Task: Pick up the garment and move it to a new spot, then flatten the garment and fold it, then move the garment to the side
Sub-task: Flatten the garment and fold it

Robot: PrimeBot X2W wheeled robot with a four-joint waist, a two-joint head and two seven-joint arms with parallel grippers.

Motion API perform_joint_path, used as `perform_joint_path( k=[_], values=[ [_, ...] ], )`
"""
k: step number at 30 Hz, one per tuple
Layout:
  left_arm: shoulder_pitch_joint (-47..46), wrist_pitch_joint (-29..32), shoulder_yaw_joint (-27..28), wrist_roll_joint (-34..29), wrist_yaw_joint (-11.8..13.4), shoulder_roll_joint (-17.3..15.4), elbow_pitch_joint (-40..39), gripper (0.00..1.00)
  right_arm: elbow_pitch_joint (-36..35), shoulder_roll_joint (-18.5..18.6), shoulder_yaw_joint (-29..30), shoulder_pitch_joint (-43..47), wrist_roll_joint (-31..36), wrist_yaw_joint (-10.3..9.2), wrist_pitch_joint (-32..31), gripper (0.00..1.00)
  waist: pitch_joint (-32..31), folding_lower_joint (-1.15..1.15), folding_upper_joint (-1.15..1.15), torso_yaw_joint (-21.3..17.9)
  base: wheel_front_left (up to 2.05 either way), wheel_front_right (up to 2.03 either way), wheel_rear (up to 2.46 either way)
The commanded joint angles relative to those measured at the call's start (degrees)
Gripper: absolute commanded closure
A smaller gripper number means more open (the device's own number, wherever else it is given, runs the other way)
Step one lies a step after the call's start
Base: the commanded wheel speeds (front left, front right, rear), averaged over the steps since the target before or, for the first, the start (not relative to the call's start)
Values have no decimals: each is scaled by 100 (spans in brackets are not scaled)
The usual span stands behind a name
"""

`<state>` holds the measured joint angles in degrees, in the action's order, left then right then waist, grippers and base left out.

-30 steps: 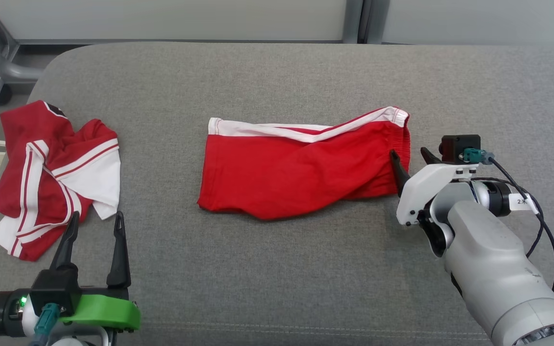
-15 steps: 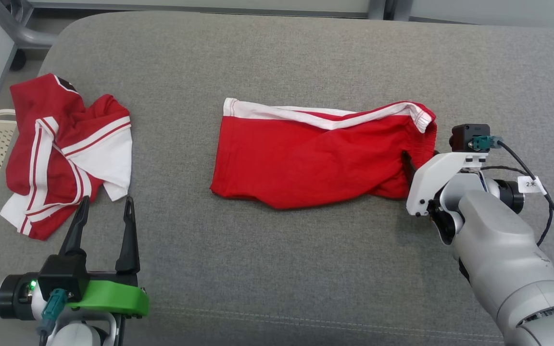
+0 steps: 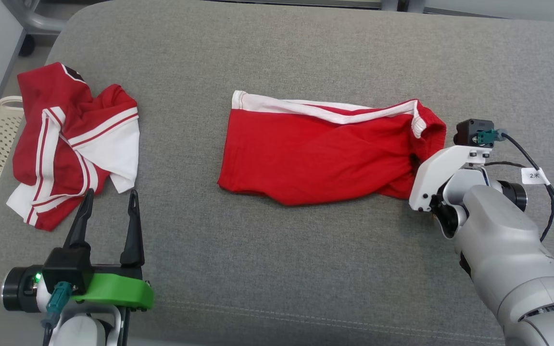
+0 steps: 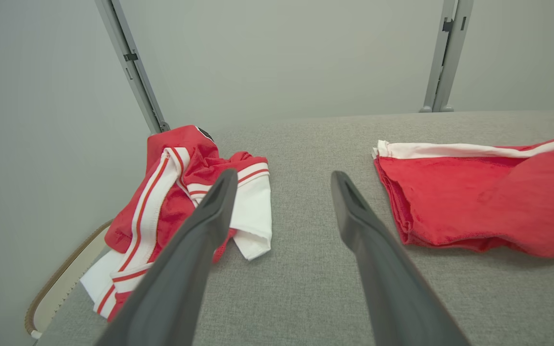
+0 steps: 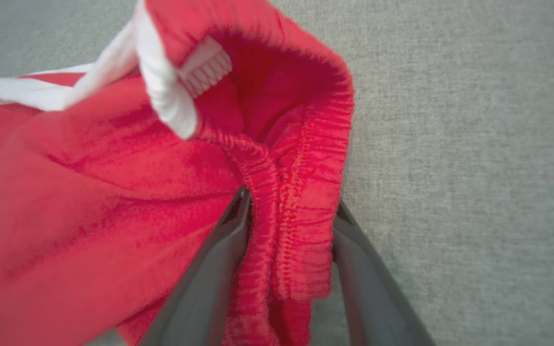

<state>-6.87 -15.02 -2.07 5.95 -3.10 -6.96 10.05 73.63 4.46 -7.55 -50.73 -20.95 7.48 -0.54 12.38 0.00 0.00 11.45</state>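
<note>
One pair of shorts (image 3: pixel 315 158) lies mid-cushion (image 3: pixel 306 269), long axis running left to right, waistband (image 5: pixel 306 158) at the right end. The cloth looks light, limp and not slippery; I judge it will sag and drag, so the thick elastic band is the sound hold. The right gripper (image 5: pixel 291 199) straddles that band; whether it pinches I cannot tell. The left gripper (image 3: pixel 111 193) has its jaws spread, empty.

Head view: high, looking down; wrist views low, close (all share red shorts (image 3: pixel 315 158)).
</note>
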Motion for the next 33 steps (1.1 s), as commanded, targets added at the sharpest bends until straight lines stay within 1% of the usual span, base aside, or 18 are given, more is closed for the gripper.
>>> perform_joint_path(
  k=[1,5,8,11,16,21,25,27,33],
  values=[
    [-74,-12,0,-36,-37,18,27,0,53,-23,-9,54,36,2,-6,100,10,0,0,11,0,0,0],
    [-44,-12,67,-33,-44,35,56,0,51,48,-59,95,54,1,97,100,-17,0,0,-35,0,0,0],
    [28,-12,103,-38,-36,53,71,0,15,135,-113,174,-72,-5,162,100,-87,0,0,-116,0,0,0],
    [81,-12,127,-44,-51,62,92,0,-166,242,-268,281,-267,-5,94,100,-175,0,0,-228,0,0,0],
    [153,-12,142,-71,-69,73,87,0,-607,593,-733,521,-628,-4,-113,100,-316,0,0,-467,0,0,0],
    [184,-12,145,-92,-96,71,96,0,-1079,1110,-1271,716,-996,-4,-387,100,-407,0,0,-655,0,0,0],
    [217,-12,144,-107,-112,91,108,0,-1499,1363,-1667,791,-1387,-4,-640,100,-453,0,0,-757,0,0,0],
    [233,-12,151,-101,-121,98,122,0,-1853,1411,-1910,855,-1723,-2,-799,100,-467,0,0,-793,0,0,0],
    [252,-12,146,-91,-134,137,141,0,-2933,1818,-2536,1002,-2767,0,-1306,100,-511,0,0,-822,0,0,0]
  ],
)
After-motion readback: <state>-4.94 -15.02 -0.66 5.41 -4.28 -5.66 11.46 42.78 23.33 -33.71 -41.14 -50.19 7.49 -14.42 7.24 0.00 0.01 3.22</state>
